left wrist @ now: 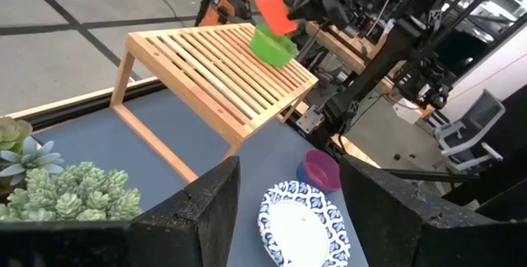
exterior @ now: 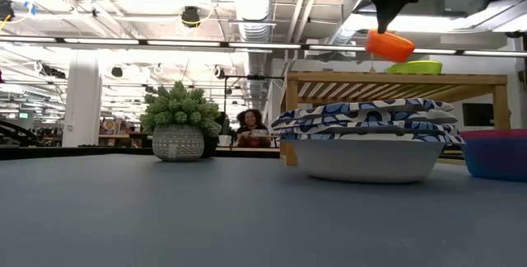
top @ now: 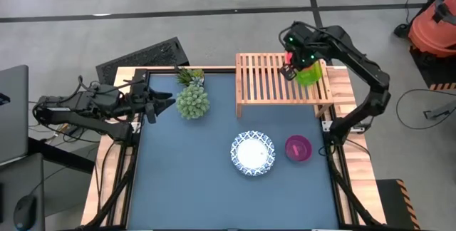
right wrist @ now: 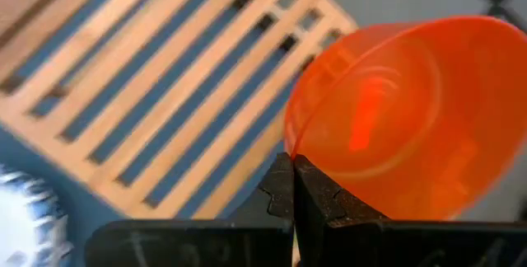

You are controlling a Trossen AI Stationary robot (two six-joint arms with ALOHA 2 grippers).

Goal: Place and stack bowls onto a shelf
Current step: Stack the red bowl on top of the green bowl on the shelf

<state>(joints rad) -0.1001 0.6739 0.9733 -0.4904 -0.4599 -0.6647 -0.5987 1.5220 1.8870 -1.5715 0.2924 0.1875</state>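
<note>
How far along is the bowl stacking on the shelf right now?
Done: the lime green bowl sits on the shelf. In hand: the right pincer is shut on the red bowl, tilted above the green one. Left: the patterned white bowls and the magenta bowl are on the table. The left pincer waits near the plant.

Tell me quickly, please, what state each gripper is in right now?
Left gripper: open, empty, over the table's left edge.
Right gripper: shut on the red bowl's rim, above the shelf.
</note>
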